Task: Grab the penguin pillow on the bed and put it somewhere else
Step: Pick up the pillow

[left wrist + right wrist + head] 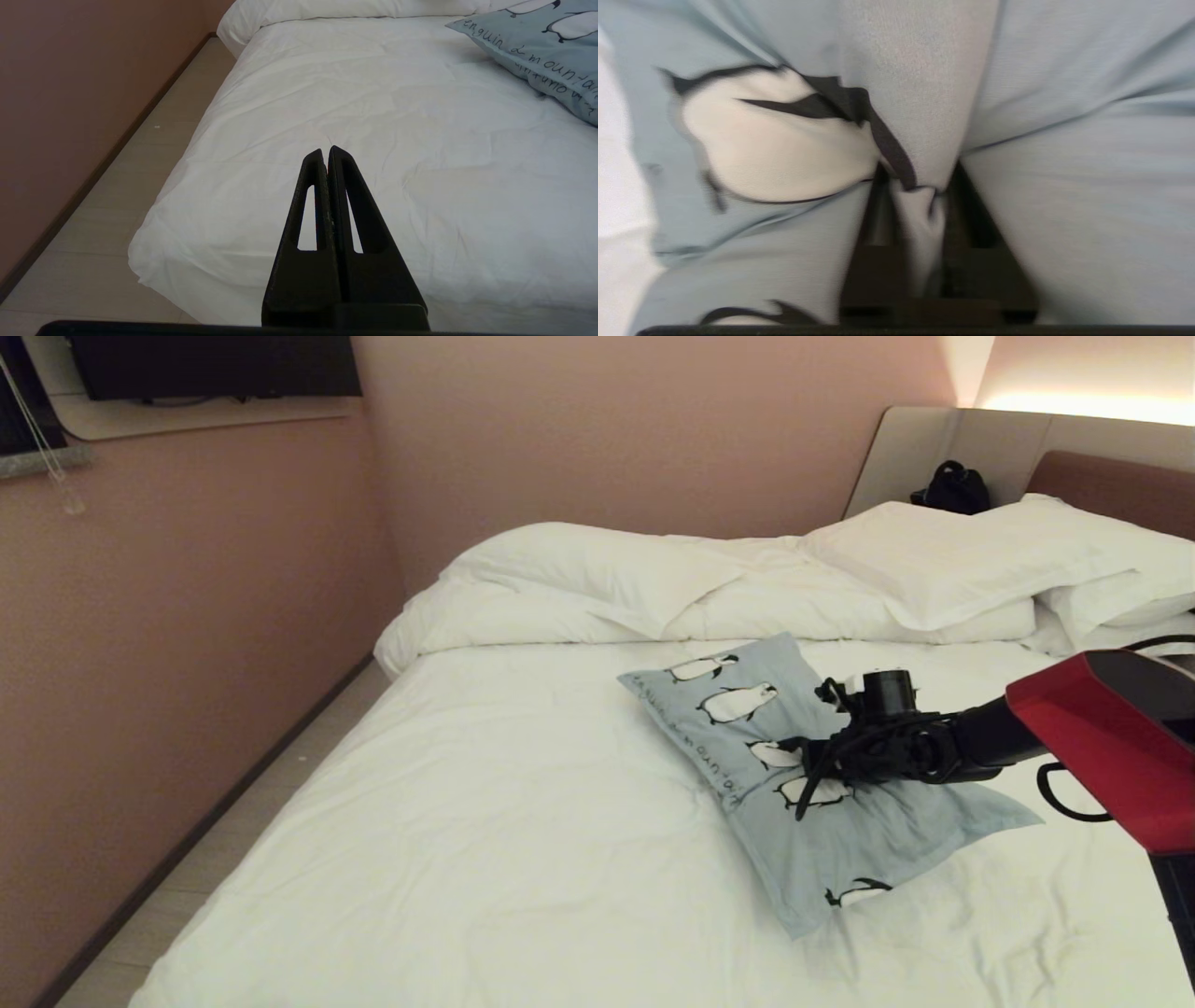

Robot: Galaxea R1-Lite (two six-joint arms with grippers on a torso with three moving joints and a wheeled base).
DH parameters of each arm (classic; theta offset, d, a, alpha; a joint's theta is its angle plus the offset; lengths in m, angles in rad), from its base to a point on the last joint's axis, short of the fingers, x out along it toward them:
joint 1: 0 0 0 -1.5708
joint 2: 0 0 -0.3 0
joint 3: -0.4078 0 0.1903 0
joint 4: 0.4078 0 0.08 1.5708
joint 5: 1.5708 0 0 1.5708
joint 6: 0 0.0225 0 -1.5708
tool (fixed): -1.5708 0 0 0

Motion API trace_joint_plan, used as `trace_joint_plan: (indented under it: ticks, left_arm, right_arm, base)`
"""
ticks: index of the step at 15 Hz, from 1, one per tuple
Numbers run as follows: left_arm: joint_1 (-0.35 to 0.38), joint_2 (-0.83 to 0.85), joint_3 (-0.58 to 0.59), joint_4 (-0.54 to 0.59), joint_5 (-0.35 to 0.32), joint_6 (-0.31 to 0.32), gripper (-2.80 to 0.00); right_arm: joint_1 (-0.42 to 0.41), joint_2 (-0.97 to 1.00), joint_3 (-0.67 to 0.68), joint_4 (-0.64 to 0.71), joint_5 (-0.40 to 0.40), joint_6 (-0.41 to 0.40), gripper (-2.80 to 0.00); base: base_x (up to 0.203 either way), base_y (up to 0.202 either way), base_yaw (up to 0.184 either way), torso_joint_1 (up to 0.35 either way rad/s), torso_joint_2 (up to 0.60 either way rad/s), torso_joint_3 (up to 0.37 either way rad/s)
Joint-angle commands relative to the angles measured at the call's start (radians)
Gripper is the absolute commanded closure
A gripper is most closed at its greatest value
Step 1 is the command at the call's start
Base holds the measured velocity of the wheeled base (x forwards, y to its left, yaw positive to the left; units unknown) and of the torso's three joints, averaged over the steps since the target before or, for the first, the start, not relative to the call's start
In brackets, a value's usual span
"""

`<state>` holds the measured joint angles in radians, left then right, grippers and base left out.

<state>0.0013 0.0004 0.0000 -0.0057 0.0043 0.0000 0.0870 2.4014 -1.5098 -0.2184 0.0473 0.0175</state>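
Observation:
The penguin pillow (840, 845) is light blue-grey with black-and-white penguins and lies on the white sheet of the bed (485, 821), right of centre. My right gripper (810, 782) reaches in from the right and pinches the pillow's middle. In the right wrist view it (915, 186) is shut, with a fold of the pillow's fabric (1041, 186) pinched between its fingers. My left gripper (325, 151) is shut and holds nothing. It hangs over the sheet near the bed's front left corner, with one corner of the pillow (551, 42) far off to its side.
A rumpled white duvet (597, 579) and plain white pillows (971, 560) lie along the far side of the bed. A black bag (952, 487) sits behind them by the headboard (1111, 481). A pink wall (187, 616) and a narrow floor strip (233, 831) run along the left.

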Motion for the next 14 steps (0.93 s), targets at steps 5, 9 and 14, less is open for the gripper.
trace_joint_plan:
  ticks: [5, 9, 14]
  left_arm:
    - [0.0, 0.0, 0.0, 0.0, 0.0, 0.0, 0.0]
    - [0.001, 0.0, 0.0, 0.0, 0.0, 0.0, 0.0]
    - [0.0, 0.0, 0.0, 0.0, 0.0, 0.0, 0.0]
  right_arm:
    - [0.0, -0.095, -0.002, -0.006, 0.004, 0.053, 0.0]
    - [-0.001, -0.202, 0.001, 0.032, 0.007, 0.078, 0.0]
    - [-0.008, -0.37, 0.003, 0.108, 0.006, 0.114, 0.0]
  base:
    - [0.0, 0.0, 0.0, 0.0, 0.0, 0.0]
    - [0.0, 0.0, 0.0, 0.0, 0.0, 0.0]
    - [0.0, 0.0, 0.0, 0.0, 0.0, 0.0]
